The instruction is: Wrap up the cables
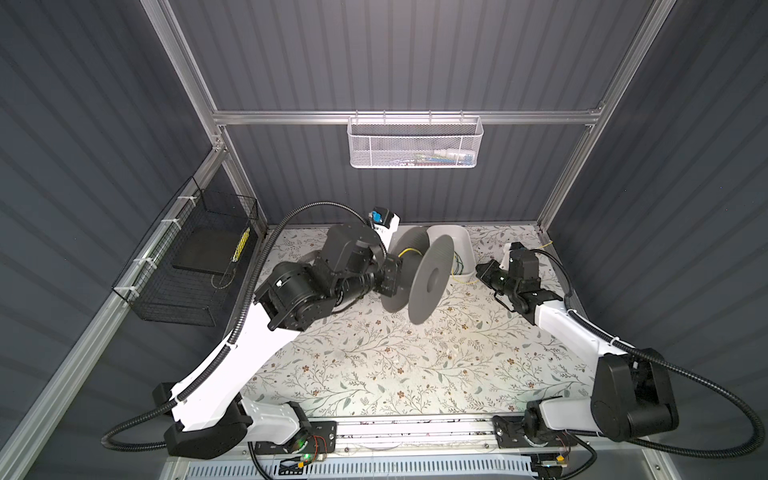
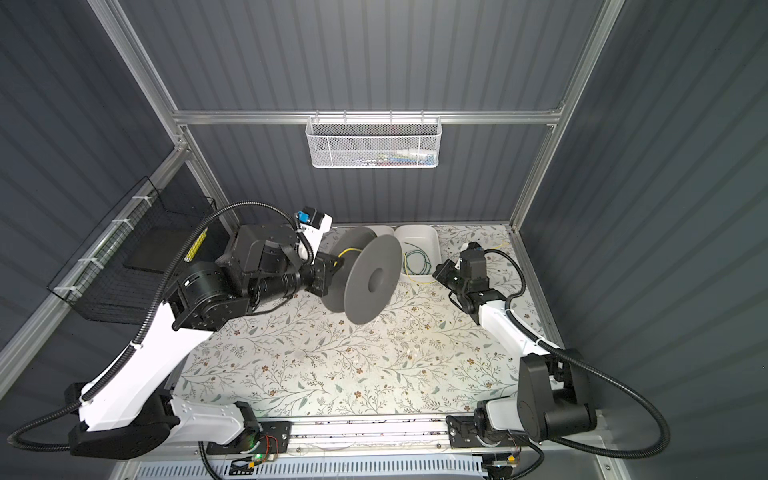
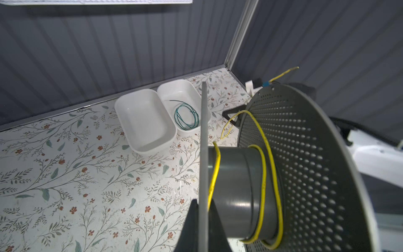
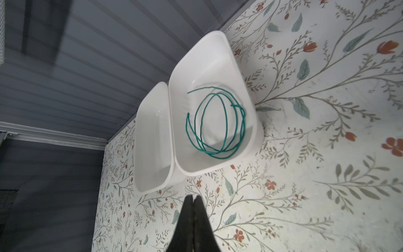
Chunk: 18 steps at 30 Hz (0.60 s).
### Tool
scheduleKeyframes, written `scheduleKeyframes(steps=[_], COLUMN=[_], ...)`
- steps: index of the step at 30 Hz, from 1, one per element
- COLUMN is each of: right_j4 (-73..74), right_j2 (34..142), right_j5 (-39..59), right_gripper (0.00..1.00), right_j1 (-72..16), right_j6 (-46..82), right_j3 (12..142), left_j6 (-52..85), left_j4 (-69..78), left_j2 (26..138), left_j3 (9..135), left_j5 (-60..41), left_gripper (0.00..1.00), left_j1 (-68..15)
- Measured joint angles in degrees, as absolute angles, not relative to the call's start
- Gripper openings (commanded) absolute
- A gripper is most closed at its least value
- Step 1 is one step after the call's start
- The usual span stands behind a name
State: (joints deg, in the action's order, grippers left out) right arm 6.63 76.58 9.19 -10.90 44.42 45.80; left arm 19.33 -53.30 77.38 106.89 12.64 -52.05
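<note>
Left gripper (image 3: 202,201) clamps the near flange of the grey spool (image 3: 235,174), lifted off the table (image 1: 374,374); yellow cable (image 3: 264,179) loops loosely round its hub and trails toward the right gripper (image 4: 193,201); its jaws are pressed together, any pinch on it unclear; green cable (image 4: 212,153) lies coiled in a white tray (image 4: 207,56) by the back wall.
</note>
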Motion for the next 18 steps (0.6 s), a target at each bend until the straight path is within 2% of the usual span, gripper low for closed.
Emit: scheduleKeyframes(steps=[7,18], right_j4=[5.9,-0.8], right_j2=[69.5,49.7], right_j5=[4.6,-5.7], right_gripper=[0.0,0.0], right_j1=[-17.3,-31.8], right_j6=[45.7,47.6], right_j3=[38.4,33.5], left_j6=[22.2,26.0], left_j4=[-48.0,-38.6], left_j2=[79.7,84.5], left_j3=[107.0,106.4], left_j5=[15.2,30.5], left_gripper=[0.0,0.0], left_j1=[-49.8,-49.9])
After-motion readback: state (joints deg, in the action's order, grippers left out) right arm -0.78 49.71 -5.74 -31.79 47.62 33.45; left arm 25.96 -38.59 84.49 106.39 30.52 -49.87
